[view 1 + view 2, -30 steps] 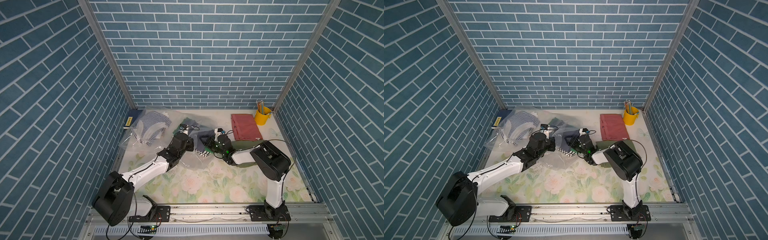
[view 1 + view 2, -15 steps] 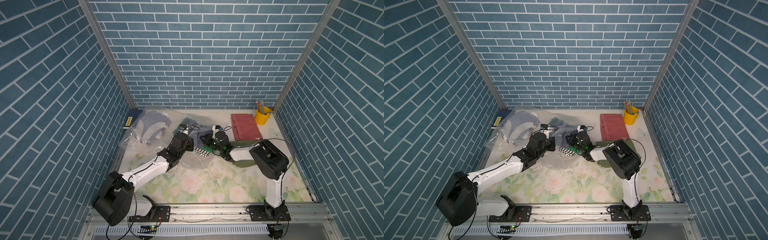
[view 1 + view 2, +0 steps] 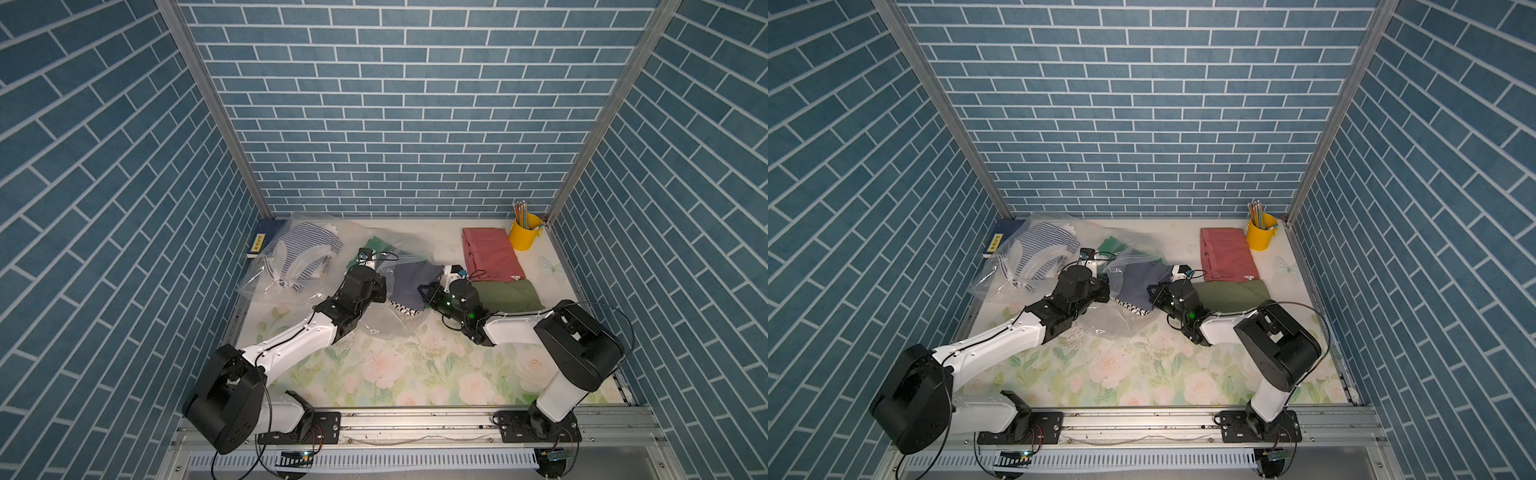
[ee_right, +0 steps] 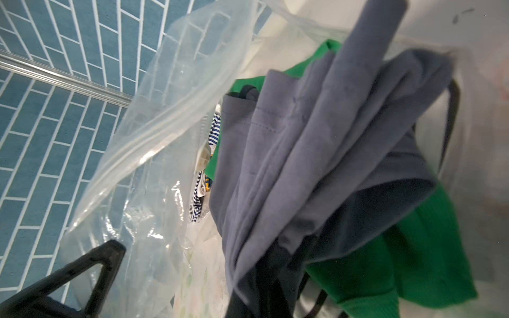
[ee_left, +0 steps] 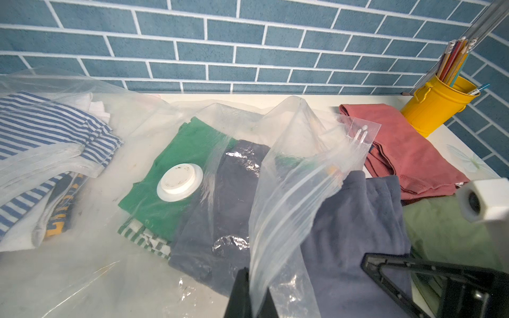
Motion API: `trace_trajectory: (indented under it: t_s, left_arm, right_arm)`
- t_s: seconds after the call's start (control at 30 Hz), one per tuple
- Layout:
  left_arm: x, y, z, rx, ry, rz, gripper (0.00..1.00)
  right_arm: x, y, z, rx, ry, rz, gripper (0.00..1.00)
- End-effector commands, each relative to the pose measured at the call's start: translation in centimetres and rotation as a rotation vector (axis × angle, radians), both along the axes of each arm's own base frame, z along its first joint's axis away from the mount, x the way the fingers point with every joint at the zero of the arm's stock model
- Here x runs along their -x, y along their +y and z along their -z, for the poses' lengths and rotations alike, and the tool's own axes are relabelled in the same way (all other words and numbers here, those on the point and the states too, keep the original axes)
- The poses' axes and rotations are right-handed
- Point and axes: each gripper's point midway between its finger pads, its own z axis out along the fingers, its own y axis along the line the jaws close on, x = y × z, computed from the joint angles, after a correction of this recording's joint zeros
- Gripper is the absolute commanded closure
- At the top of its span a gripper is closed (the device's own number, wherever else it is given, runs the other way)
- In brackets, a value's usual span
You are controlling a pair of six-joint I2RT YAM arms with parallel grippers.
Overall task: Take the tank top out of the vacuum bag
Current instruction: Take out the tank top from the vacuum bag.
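Right gripper (image 3: 424,291), open a second ago, now clamps slate-blue fabric tank top (image 3: 411,277), half out of clear plastic vacuum bag (image 5: 289,179). Left gripper (image 5: 249,290) pinches bag's mouth film. We flag one risk: green knit garment (image 5: 187,146) snags and drags out too.

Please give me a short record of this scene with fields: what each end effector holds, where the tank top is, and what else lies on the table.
Left end effector: shut on the raised open edge of the vacuum bag
Right end effector: shut on the tank top
Tank top: grey-blue, partly out of the bag mouth
Also in bag: green garment, striped clothes
Nearby: red cloth, olive cloth, yellow pencil cup
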Motion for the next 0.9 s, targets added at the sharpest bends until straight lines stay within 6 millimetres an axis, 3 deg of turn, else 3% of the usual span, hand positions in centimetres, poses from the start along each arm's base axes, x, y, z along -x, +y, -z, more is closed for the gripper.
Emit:
trace_trajectory:
  t_s: [0.0, 0.1, 0.13, 0.2, 0.43, 0.53, 0.77, 0.87]
  left_arm:
    - [-0.2, 0.2, -1.1, -0.007, -0.028, -0.010, 1.00]
    - [-0.2, 0.3, -1.1, -0.009, -0.030, -0.013, 1.00]
    - [-0.2, 0.3, -1.2, -0.009, -0.031, -0.013, 1.00]
    - [-0.2, 0.3, -1.1, -0.010, -0.028, -0.013, 1.00]
    - [-0.1, 0.2, -1.0, -0.003, -0.027, -0.010, 1.00]
    - [-0.2, 0.2, -1.0, -0.002, -0.026, -0.010, 1.00]
    - [-0.1, 0.1, -1.0, 0.002, -0.026, -0.006, 1.00]
    - [-0.1, 0.2, -0.9, 0.000, -0.025, -0.007, 1.00]
  right_arm:
    - [-0.4, 0.8, -0.4, -0.067, 0.001, 0.009, 0.86]
    - [-0.5, 0.7, 0.8, -0.102, 0.031, 0.035, 0.51]
    - [-0.6, 0.5, 1.0, -0.122, 0.036, 0.053, 0.45]
    - [-0.4, -0.1, 1.7, -0.147, 0.050, 0.080, 0.38]
    - [-0.3, -0.3, 3.3, -0.129, 0.065, 0.063, 0.27]
    - [-0.8, 0.3, 3.4, -0.132, 0.056, 0.036, 0.27]
    - [-3.1, 4.2, 1.2, -0.082, -0.019, -0.089, 0.40]
    - [-3.6, 4.5, 1.0, -0.042, -0.027, -0.096, 0.53]
